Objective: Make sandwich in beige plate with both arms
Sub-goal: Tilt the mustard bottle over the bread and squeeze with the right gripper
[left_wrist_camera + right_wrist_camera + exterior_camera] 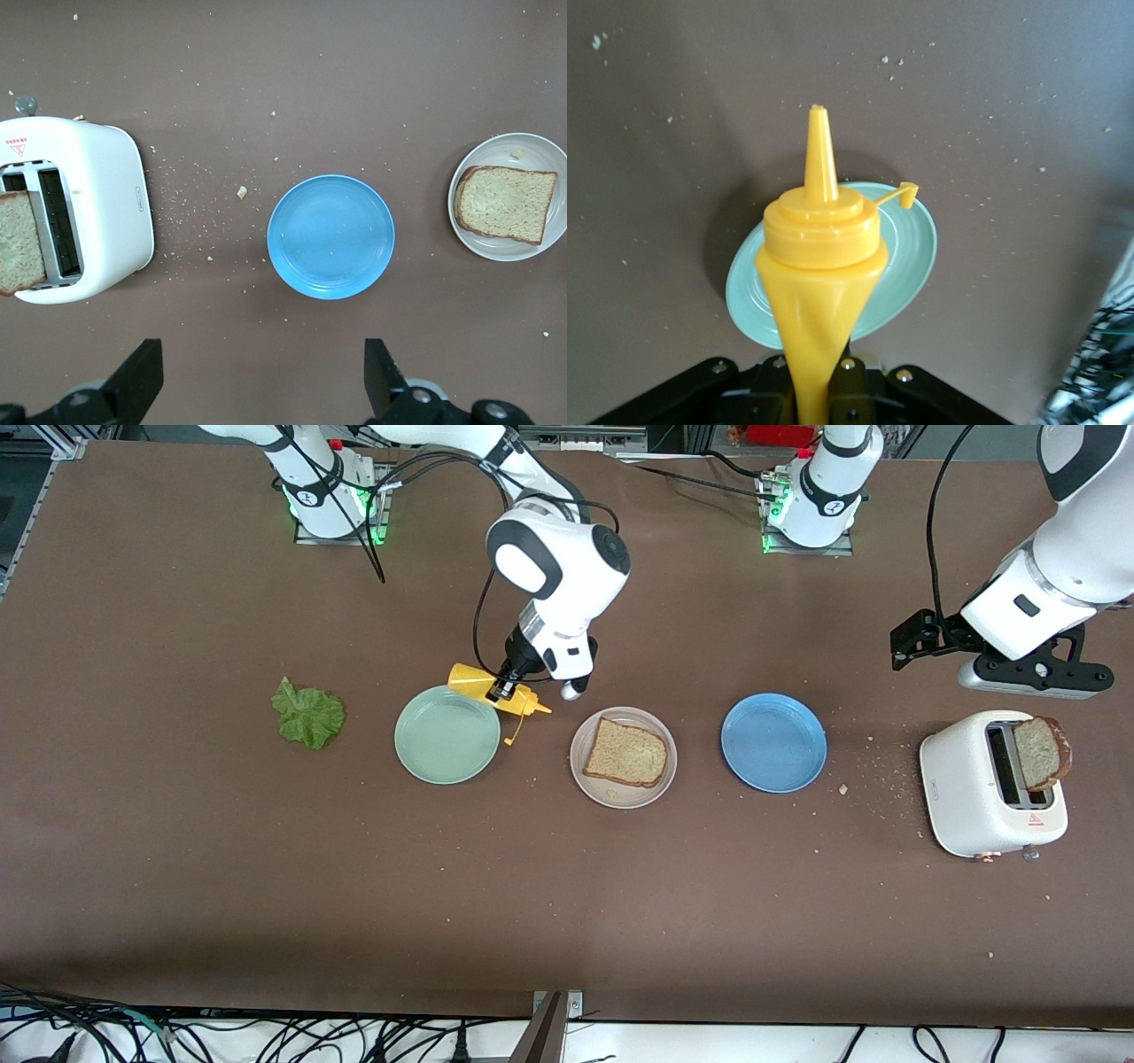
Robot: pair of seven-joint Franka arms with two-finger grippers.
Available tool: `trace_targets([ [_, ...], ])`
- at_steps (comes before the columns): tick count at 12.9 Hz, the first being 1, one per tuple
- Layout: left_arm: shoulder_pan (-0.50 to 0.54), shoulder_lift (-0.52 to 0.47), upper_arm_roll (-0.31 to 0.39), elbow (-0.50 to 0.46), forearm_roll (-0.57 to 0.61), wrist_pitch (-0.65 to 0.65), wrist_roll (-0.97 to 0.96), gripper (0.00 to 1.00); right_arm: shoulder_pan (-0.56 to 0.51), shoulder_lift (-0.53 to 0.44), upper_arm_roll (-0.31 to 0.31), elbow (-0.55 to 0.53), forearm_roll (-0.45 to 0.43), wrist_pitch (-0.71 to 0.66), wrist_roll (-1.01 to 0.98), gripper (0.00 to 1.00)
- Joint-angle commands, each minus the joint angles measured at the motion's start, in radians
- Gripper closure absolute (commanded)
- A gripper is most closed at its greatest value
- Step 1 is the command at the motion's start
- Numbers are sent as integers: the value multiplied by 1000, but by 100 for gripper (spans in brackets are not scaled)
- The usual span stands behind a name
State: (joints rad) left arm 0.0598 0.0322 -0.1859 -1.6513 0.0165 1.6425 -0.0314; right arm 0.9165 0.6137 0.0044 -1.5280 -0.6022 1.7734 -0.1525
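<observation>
Now the right tool (507, 687) grips the yellow mustard bottle (493, 690), tilted above the mint-green plate (447, 735), probably to sauce the toast slice (625, 753) on the beige plate (623, 757). The left tool (997, 657) waits open over the desk (567, 903) near the toaster (990, 784).

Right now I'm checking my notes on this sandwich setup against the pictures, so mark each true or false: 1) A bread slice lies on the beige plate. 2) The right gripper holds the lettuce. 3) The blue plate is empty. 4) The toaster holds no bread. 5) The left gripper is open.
1) True: a bread slice lies on the beige plate.
2) False: the right gripper is shut on the yellow squeeze bottle; the lettuce lies on the table.
3) True: the blue plate is empty.
4) False: a slice sticks out of the toaster.
5) True: the left gripper is open, holding nothing.
</observation>
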Motion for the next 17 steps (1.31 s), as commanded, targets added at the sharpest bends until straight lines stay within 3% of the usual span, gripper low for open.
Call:
trace_targets([
  [1, 6, 9, -1, 25, 0, -23, 8, 0, 91, 44, -3, 39, -129, -86, 1, 100],
  [3, 6, 9, -3, 25, 0, -23, 8, 0, 122, 52, -3, 40, -191, -98, -1, 100],
  [5, 5, 9, -3, 27, 0, -23, 8, 0, 140, 64, -1, 83, -199, -106, -7, 100],
  [8, 5, 9, -1, 27, 0, -23, 8, 0, 188, 106, 0, 144, -333, -89, -7, 100],
  [10, 5, 9, -3, 27, 0, -24, 8, 0, 186, 119, 3, 192, -344, -65, -7, 100],
  [12, 5, 8, -1, 25, 0, -24, 8, 0, 185, 126, 2, 195, -361, -13, -7, 100],
  [17, 6, 9, -1, 25, 0, -24, 8, 0, 173, 182, 2, 193, -520, 27, -9, 100],
])
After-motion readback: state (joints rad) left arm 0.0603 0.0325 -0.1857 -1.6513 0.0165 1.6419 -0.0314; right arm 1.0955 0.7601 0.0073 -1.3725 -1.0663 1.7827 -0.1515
